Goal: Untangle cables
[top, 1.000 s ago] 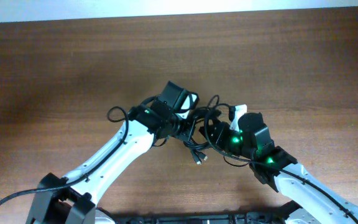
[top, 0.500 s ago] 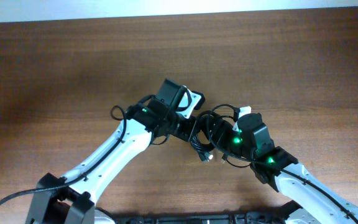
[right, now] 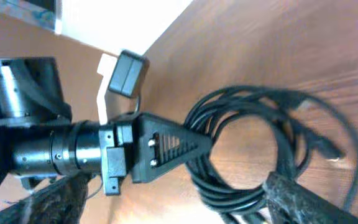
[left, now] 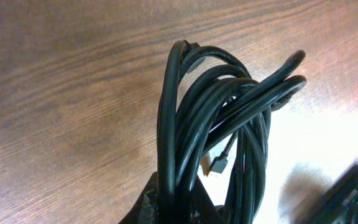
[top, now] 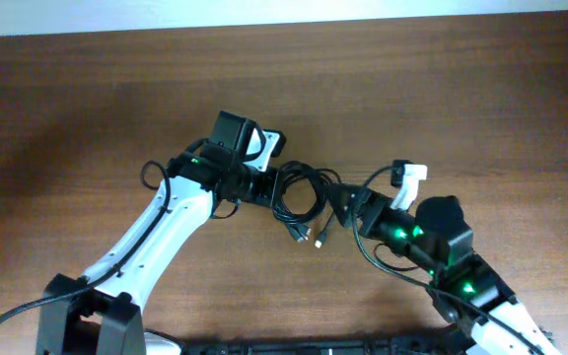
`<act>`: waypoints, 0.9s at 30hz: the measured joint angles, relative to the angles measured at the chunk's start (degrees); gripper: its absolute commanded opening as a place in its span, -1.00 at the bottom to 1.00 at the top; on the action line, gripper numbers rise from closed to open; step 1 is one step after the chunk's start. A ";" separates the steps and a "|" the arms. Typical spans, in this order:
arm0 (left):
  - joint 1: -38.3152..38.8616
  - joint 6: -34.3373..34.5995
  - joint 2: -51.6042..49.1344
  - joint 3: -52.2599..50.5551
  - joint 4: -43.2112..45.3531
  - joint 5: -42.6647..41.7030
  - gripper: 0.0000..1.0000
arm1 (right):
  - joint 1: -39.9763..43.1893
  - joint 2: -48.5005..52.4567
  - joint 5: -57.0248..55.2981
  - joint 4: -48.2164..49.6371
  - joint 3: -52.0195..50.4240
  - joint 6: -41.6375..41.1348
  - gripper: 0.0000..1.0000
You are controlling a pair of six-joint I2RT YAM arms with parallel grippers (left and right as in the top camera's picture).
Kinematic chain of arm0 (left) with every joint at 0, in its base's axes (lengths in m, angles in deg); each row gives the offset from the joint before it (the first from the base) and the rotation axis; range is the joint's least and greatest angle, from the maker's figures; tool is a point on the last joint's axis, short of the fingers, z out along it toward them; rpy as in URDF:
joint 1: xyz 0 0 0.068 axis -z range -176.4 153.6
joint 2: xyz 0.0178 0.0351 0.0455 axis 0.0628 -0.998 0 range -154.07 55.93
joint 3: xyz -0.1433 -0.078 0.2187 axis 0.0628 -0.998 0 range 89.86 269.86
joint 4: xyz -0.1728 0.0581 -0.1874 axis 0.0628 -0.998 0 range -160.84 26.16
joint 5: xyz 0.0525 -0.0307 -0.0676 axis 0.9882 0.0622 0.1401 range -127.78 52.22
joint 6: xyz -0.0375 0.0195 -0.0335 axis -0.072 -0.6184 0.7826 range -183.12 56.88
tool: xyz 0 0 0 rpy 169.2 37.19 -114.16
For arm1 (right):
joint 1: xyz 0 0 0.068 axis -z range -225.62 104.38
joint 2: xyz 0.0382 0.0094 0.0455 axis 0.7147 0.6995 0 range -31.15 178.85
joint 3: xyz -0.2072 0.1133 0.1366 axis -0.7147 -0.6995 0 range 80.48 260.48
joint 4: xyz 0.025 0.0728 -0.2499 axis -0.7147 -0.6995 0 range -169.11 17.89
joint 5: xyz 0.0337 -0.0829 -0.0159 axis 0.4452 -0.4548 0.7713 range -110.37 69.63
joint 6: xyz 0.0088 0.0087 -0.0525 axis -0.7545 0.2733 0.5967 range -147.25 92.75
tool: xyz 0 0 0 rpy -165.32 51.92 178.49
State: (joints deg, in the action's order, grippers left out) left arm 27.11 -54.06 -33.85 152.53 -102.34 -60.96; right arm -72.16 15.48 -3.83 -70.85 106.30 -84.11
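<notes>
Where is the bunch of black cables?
In the overhead view, the cables sit near the middle, pinched in the left claw, with the right claw just to their right.

The cables (top: 304, 176) form one black coil mid-table (top: 461, 89). The left gripper (top: 267, 185) clamps the coil's 9 o'clock edge, the right gripper (top: 346, 209) sits at its 4 o'clock, and two plug ends (top: 320, 240) lie at 6 o'clock.

Dark wood-grain table (top: 481, 89); black cables (top: 299, 194) bunched over its middle; whether they rest on it is unclear.
</notes>
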 measured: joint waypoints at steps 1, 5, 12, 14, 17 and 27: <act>-0.02 -0.07 0.00 0.00 -0.42 0.04 -1.00 | 0.02 -1.68 -3.08 -2.32 0.02 1.42 0.97; -0.02 -0.09 0.00 0.00 -1.40 0.02 -1.00 | 0.52 -4.72 -15.04 -7.87 0.07 3.85 0.97; -0.02 -0.09 0.00 0.00 -1.38 0.00 -1.00 | 13.88 -4.50 -25.66 -8.57 0.07 10.80 0.97; 0.07 -0.09 0.00 0.00 -1.40 -0.02 -1.00 | 19.85 -4.07 -25.42 -8.59 0.07 12.24 0.97; 0.74 -0.07 0.00 0.00 -1.38 -0.02 -1.00 | 27.12 -4.04 -21.46 -8.59 0.07 15.89 0.97; 1.36 -5.16 0.00 0.00 -1.86 -0.20 -1.00 | 29.75 -4.04 -19.19 -9.40 0.07 18.16 0.97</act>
State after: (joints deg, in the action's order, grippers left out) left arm 28.46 -59.22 -33.85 152.53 -104.20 -61.16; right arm -42.41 11.43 -23.02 -80.25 106.37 -65.95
